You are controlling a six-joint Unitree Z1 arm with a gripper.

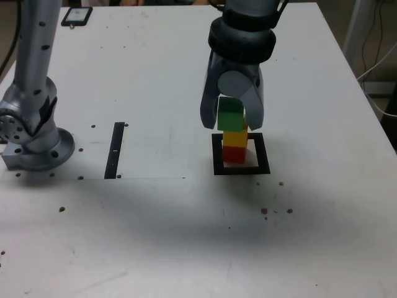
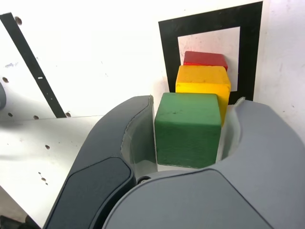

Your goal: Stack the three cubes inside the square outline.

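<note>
The three cubes stand as one tower inside the square outline [image 1: 217,167] [image 2: 167,57]. The red cube [image 1: 234,153] [image 2: 205,58] is at the bottom, the yellow cube [image 1: 235,136] [image 2: 202,81] sits on it, and the green cube [image 1: 231,115] [image 2: 188,129] is on top. My gripper [image 1: 231,126] [image 2: 193,102] hangs over the tower with its fingers on either side of the green cube. In the wrist view thin gaps show between the cube's sides and the jaws, so the gripper stands slightly open around it. The tower leans a little.
A straight black strip [image 1: 115,150] [image 2: 33,67] lies to the exterior view's left of the outline. The arm's base [image 1: 34,143] stands at the far left. A small dark device [image 1: 76,15] lies at the table's back left. Cables [image 1: 378,62] hang off the right edge.
</note>
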